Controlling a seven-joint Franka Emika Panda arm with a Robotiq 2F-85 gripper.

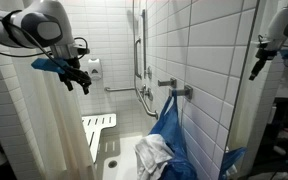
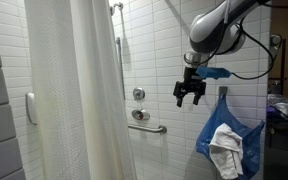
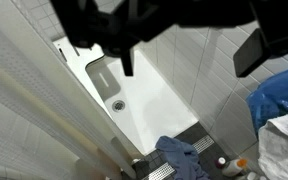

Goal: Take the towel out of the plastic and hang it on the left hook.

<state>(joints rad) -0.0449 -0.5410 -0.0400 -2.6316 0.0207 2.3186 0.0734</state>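
**We go for the towel**

Our gripper [image 2: 191, 93] hangs in the air with its fingers spread wide and nothing in them. At about four o'clock from it is the blue plastic bag [image 2: 246, 128]. The white towel [image 2: 227, 152] pokes out of the bag's front. We think the next job is to grab the towel. We should come down slowly, pinch only the white cloth, and pull gently. At the bag's twelve o'clock is the hook [image 2: 222, 92] it hangs on.

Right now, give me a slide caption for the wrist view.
Open gripper above the shower floor; towel in blue plastic bag at right.
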